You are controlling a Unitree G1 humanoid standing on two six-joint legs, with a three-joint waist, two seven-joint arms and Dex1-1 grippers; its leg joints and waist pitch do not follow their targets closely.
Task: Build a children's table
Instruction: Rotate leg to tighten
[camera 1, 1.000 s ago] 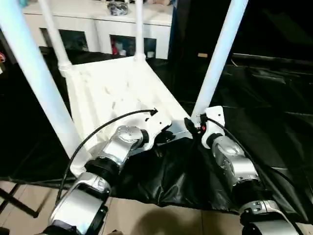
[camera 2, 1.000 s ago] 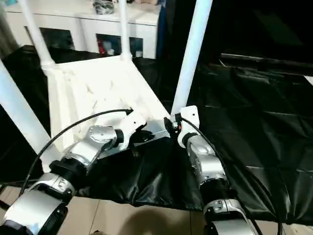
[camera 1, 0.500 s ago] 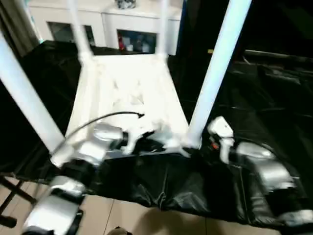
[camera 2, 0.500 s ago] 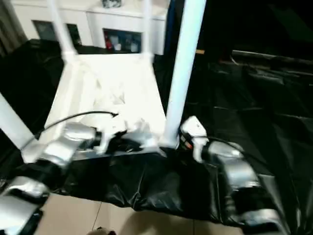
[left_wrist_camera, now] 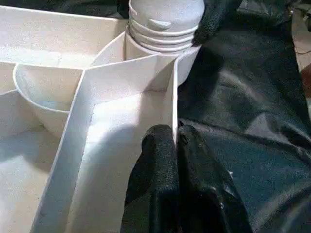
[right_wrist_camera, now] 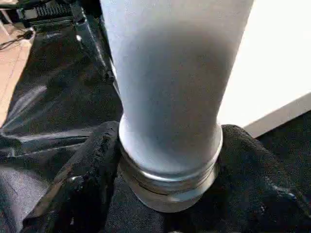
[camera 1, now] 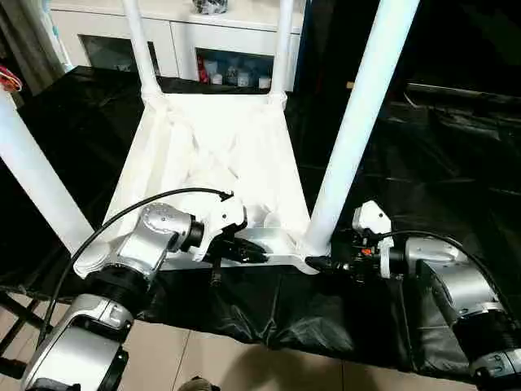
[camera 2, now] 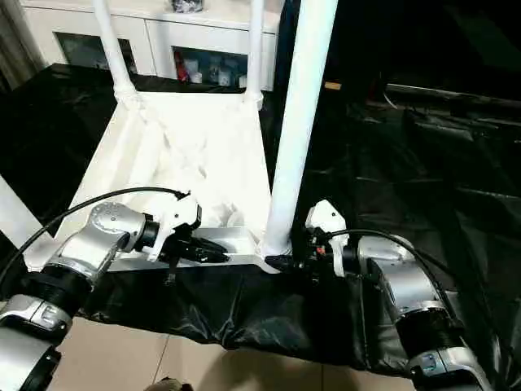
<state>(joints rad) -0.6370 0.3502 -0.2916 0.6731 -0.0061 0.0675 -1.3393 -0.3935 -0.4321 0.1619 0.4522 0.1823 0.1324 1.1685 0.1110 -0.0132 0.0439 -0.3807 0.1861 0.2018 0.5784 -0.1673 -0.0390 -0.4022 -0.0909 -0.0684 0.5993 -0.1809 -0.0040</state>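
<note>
— What's the room like from your seat?

— I see black plastic sheeting (camera 1: 423, 155), wrinkled and glossy, spread across the work surface and hanging over its near edge above a pale tiled floor (camera 1: 244, 371). At the back stands a white cabinet (camera 1: 175, 32) with glass doors.

— And the children's table?

— The children's table (camera 1: 220, 163) lies upside down on the sheeting, all white plastic. I look into its square top: ribbed, cross-braced, with rounded sockets at the corners. I count four round tapered legs standing up: two far ones (camera 1: 140, 45) (camera 1: 282, 45) by the cabinet, one near left (camera 1: 37, 183), one near right (camera 1: 358, 130). The near right one shows threaded rings at its base where it enters the socket.

— Your grippers?

— Two, with black fingers on silver forearms. My left gripper (left_wrist_camera: 176, 145) is pinched shut on the thin upright rim of the tabletop, near the right corner. My right gripper (right_wrist_camera: 167, 160) has a finger (right_wrist_camera: 87, 174) on each side of the near right leg's base, pressed against it just above the socket.
</note>
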